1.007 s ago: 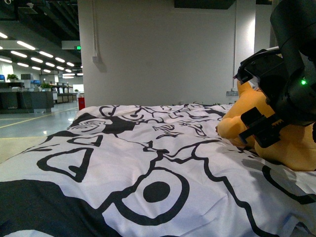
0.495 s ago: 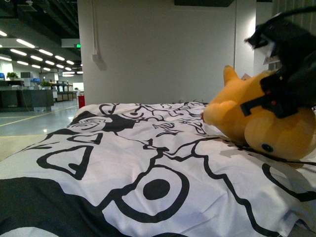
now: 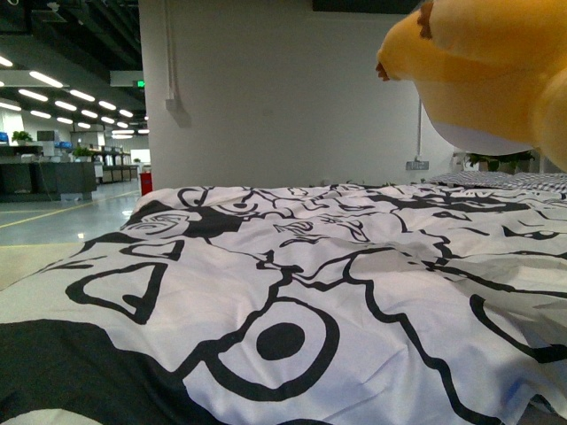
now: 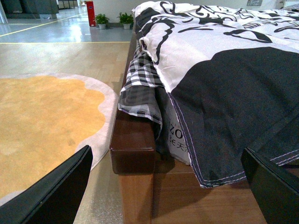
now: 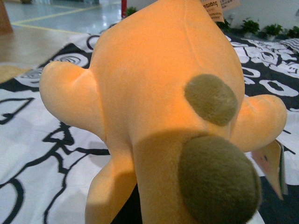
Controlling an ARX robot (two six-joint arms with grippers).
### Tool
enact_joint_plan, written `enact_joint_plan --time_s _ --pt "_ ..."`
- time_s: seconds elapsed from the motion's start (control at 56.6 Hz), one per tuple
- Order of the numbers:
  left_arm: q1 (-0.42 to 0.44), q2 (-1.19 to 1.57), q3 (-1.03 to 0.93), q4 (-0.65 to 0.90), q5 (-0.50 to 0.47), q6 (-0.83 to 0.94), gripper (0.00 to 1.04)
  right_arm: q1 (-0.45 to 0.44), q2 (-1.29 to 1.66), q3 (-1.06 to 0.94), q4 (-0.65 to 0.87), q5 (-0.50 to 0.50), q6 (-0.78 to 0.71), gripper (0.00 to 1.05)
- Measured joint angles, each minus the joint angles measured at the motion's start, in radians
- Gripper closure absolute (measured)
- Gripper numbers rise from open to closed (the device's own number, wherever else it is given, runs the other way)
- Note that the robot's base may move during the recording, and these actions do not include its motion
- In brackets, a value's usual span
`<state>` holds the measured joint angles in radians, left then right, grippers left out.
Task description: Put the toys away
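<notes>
The plush (image 3: 478,71) hangs in the air at the upper right of the front view, well clear of the duvet (image 3: 283,266) spread below it, with the white wall (image 3: 283,97) behind. Only its orange-yellow bulk, brown-tipped paws and a pale underside show there. The right wrist view shows far more of it: the plush fills that picture from close by, a rounded limb sticks out to either side, two brown patches (image 5: 210,99) sit on its body, and a paper tag (image 5: 273,163) dangles at one edge, with the black-and-white duvet under it. Only a dark finger of the right gripper shows, at the bottom of that view, so I cannot tell whether it is clamped on the plush. The left gripper (image 4: 166,151) appears only in its own wrist view, low at the side of the bed. Its two dark fingers (image 4: 60,186) stand wide apart with nothing between them. Past them that view gives what the front view hides: the wooden bed frame (image 4: 133,144), a checked sheet (image 4: 142,88) hanging out from under the duvet, and an orange rug (image 4: 42,121) on the floor beside the bed. Small green shapes, probably potted plants (image 4: 112,19), stand far back.
</notes>
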<state>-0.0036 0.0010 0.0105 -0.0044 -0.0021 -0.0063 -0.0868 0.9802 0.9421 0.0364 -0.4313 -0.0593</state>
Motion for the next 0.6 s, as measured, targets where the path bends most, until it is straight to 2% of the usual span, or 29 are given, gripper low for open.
enact_joint_plan --time_s 0.088,0.159,0.318,0.601 --pt "0.000 0.000 0.000 0.000 0.000 0.000 0.06 -0.055 -0.117 -0.070 -0.016 -0.103 0.062 0.98" --pt "0.000 0.000 0.000 0.000 0.000 0.000 0.06 -0.088 -0.199 -0.116 -0.032 -0.145 0.097 0.98" --pt "0.000 0.000 0.000 0.000 0.000 0.000 0.06 -0.101 -0.326 -0.193 -0.082 -0.139 0.134 0.98" --pt "0.000 0.000 0.000 0.000 0.000 0.000 0.06 -0.101 -0.341 -0.199 -0.084 -0.137 0.146 0.98"
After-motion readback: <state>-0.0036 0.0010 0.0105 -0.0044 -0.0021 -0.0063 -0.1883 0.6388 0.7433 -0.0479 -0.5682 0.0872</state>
